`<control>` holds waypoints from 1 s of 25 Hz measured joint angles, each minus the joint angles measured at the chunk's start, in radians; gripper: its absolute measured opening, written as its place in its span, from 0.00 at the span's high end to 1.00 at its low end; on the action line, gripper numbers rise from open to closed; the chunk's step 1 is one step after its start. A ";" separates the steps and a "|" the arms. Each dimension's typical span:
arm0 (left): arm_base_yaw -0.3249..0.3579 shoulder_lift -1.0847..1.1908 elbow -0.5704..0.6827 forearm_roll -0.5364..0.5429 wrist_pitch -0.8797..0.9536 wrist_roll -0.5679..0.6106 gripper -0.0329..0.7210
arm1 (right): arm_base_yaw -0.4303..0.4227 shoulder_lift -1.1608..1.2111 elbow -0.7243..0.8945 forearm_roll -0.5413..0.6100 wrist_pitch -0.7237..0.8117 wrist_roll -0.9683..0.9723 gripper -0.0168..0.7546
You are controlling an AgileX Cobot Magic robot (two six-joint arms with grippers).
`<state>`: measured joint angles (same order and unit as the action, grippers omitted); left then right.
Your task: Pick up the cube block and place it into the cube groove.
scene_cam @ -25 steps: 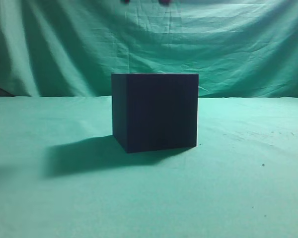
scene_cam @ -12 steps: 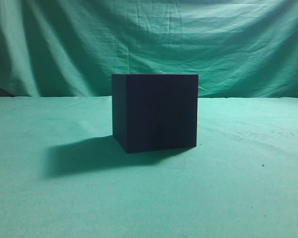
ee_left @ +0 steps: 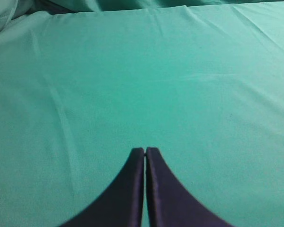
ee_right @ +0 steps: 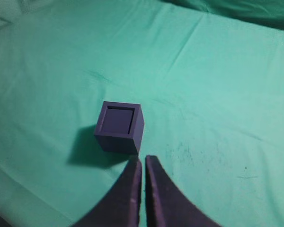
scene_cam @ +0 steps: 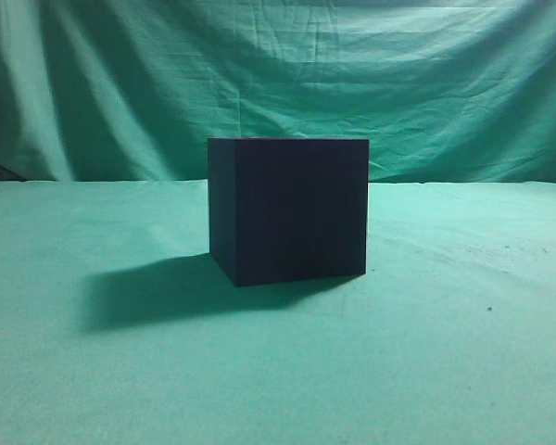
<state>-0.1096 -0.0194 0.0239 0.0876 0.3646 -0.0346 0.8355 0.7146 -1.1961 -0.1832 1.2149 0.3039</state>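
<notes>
Small dark purple matte cube block appears seated inside the large near-black cube groove (ee_right: 119,127) mid green-cloth worktop (scene_cam: 445,371); both hands, left (ee_left: 145,150) and right (ee_right: 142,160), clenched empty; verify seating only.

Exterior camera sits low, about at object height, looking level along the green cloth (scene_cam: 463,371) toward the draped backdrop (scene_cam: 371,83); the dark box (scene_cam: 292,209) fills mid-frame, close.

My left wrist camera looks down at a slant past my left gripper (ee_left: 145,151), whose tips enter from the bottom edge, onto bare cloth only; no overlap with the other views beyond the cloth itself.

My right wrist camera looks down from high above, past my right gripper (ee_right: 143,160), onto the same box, seen small, open top visible. Exterior and right wrist share the box.
</notes>
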 joint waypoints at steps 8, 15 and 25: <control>0.000 0.000 0.000 0.000 0.000 0.000 0.96 | 0.000 -0.333 0.232 0.010 -0.104 -0.026 0.98; 0.000 0.000 0.000 0.000 0.000 0.000 0.96 | 0.000 -0.423 0.353 -0.027 -0.189 -0.169 0.98; 0.000 0.000 0.000 0.000 0.000 0.000 0.96 | -0.262 -0.568 0.756 -0.021 -0.613 -0.177 0.92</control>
<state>-0.1096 -0.0194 0.0239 0.0876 0.3646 -0.0346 0.5730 0.1470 -0.4403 -0.2044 0.6014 0.1265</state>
